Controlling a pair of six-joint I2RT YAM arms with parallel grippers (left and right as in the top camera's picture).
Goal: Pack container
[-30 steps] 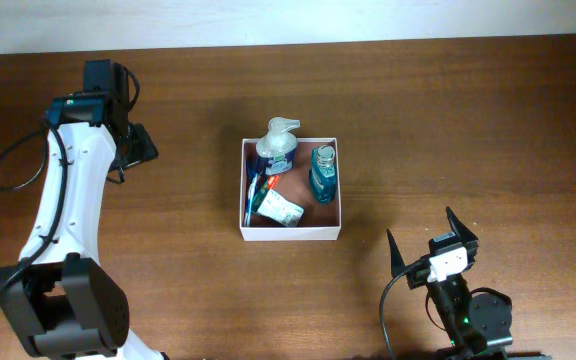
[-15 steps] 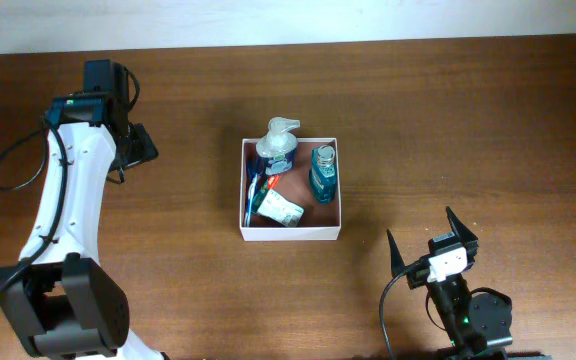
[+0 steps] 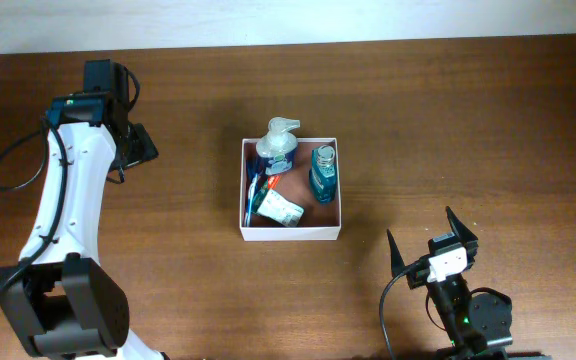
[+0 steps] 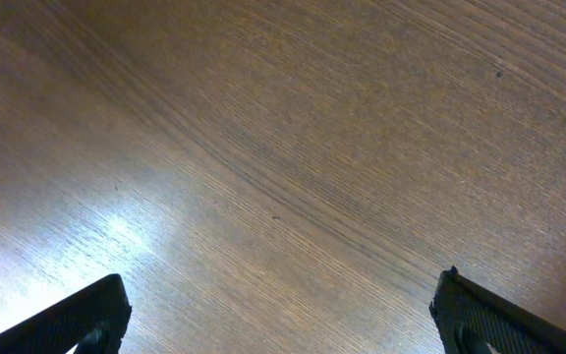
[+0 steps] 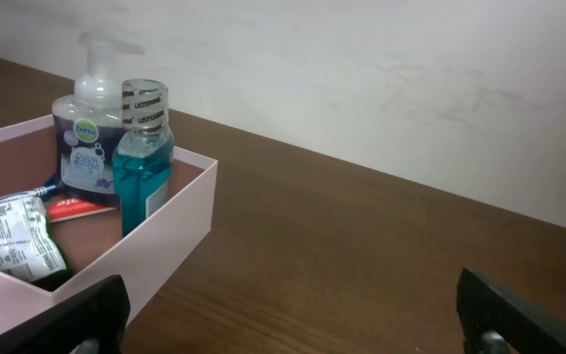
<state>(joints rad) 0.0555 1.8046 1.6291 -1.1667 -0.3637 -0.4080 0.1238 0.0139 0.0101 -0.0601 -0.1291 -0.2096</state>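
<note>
The container (image 3: 290, 235) sits on the table (image 3: 468, 110) just left of the middle of the overhead frame, open side up, its white walls around a reddish-brown floor. A clear pump bottle (image 3: 279, 148) stands upright in its upper left corner. A teal bottle (image 3: 322, 172) stands upright in the upper right part, near the right wall. A white packet (image 3: 280, 210) lies flat toward the lower wall. Red and blue items (image 3: 258, 187) lie along the left wall; what they are is hard to tell.

The left gripper (image 3: 139, 146) is in the upper left of the overhead frame, well apart from the container. In the left wrist view its fingers (image 4: 77, 320) sit in the two bottom corners, spread wide over bare wood, holding nothing.

The right gripper (image 3: 427, 241) is in the lower right, below and right of the container and clear of it. Its jaws are spread and hold nothing. In the right wrist view the container is at the left edge.
</note>
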